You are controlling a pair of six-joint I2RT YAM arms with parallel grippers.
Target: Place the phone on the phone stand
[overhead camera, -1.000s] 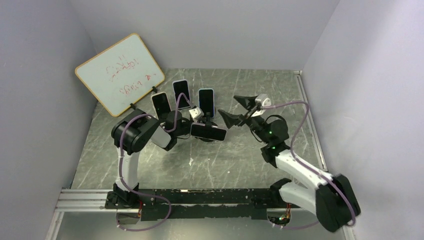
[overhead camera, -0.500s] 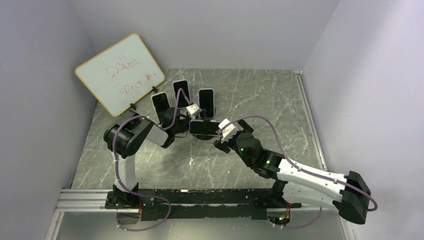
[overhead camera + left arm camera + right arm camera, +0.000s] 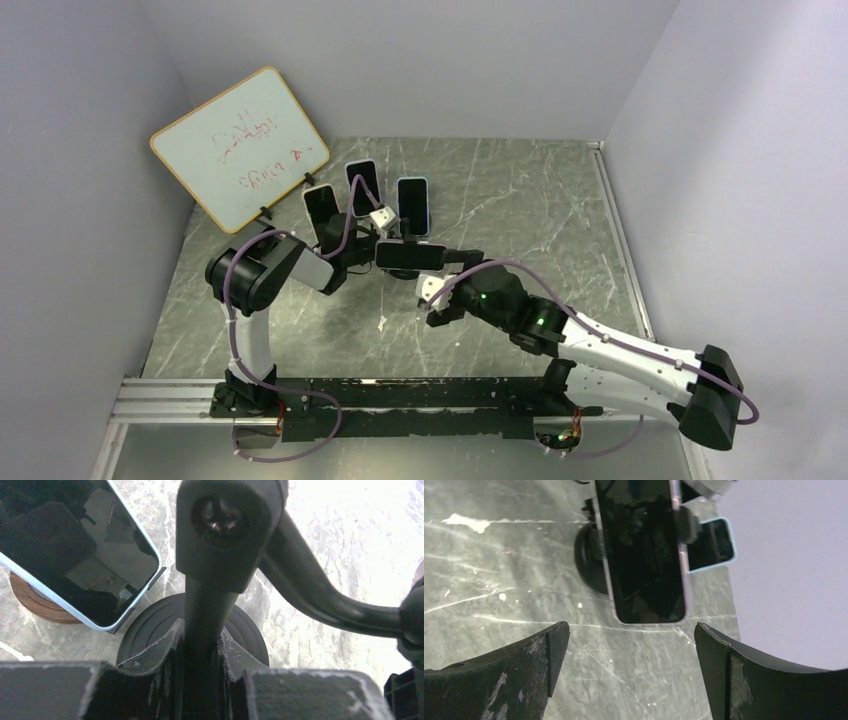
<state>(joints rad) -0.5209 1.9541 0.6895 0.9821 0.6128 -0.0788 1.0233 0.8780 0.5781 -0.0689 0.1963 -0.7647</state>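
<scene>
My left claw [image 3: 200,647] is pressed tight on the upright post of the black phone stand [image 3: 202,605], whose round base sits on the grey marbled table [image 3: 520,190]. The dark-screened phone [image 3: 410,256] lies crosswise at the top of that stand, raised off the table. My right claw [image 3: 631,650] is spread wide and holds nothing, its fingers [image 3: 504,675] on either side of the wrist view, with the phone's near end straight ahead and apart from them. The space behind is crowded. Three more phones stand upright in a loose row: a black-screened one on the left [image 3: 321,207], a second in the middle [image 3: 362,185], and a light-blue-edged phone [image 3: 412,205] just behind the stand I am gripping. From the left wrist, that blue-edged phone rests on a round wooden base [image 3: 32,600] beside the black stand's base. A wood-framed whiteboard with red scribbles [image 3: 240,147] leans in the far left corner, well apart. A second ago the right arm was raised off to the right, clear of the phone. Half a second ago its claw was up against the phone's right end. It has since drawn back toward the near side and sits lower. The left claw has stayed on the stand's post, and the phone has shifted only slightly.
</scene>
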